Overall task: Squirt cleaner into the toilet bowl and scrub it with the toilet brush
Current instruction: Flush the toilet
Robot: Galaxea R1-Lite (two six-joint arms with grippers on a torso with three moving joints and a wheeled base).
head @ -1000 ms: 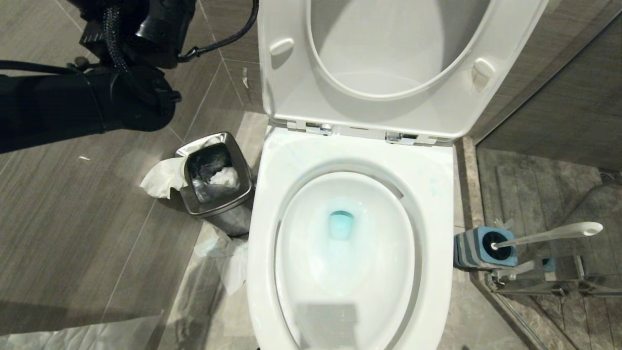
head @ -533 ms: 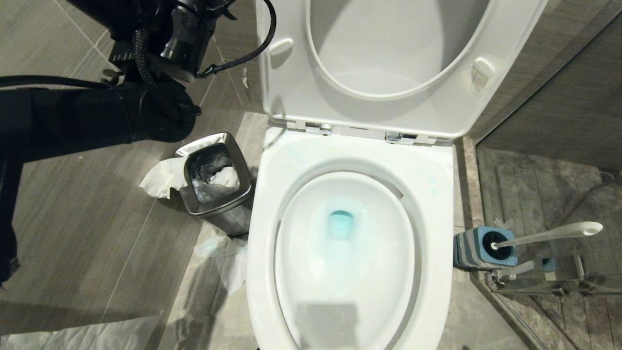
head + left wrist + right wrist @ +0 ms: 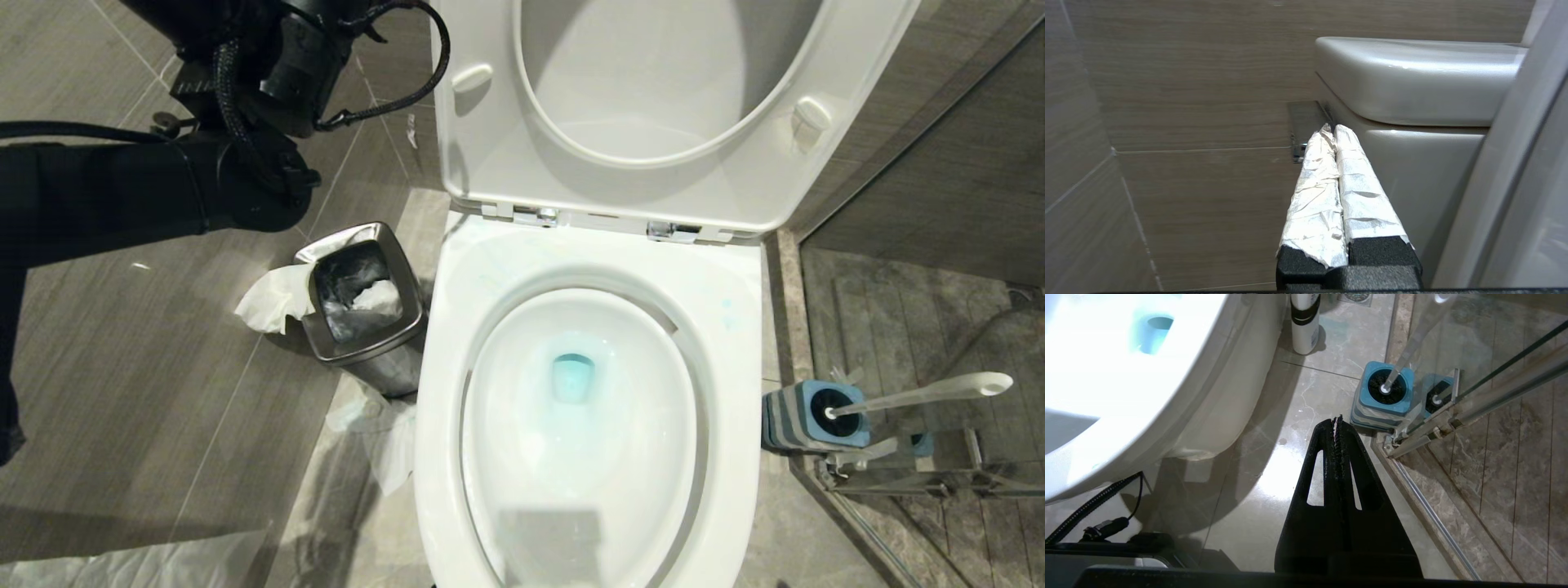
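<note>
The toilet bowl [image 3: 735,343] stands with seat and lid raised, and teal cleaner [image 3: 571,377] tints the water in its basin. To the bowl's right, the toilet brush [image 3: 922,394] rests in its blue-topped holder [image 3: 784,420], white handle leaning right. My left arm [image 3: 229,175] reaches past the bin toward the tank. Its tape-wrapped gripper [image 3: 1333,130] is shut on nothing, pointing at the tank's side [image 3: 1412,171] near a chrome fitting [image 3: 1300,134]. Over the floor, my right gripper [image 3: 1337,419] hangs shut and empty, a short way from the holder [image 3: 1382,396].
A steel waste bin [image 3: 390,377] with crumpled tissue stands left of the bowl, and more tissue [image 3: 269,298] lies beside it. A white bottle with a black band [image 3: 1304,322] stands on the floor behind the holder. The glass shower door's rail [image 3: 898,482] runs past the brush.
My left arm's elbow and wrist have shifted a little to the right, toward the raised lid. The bowl, the brush and the bin have not moved.
</note>
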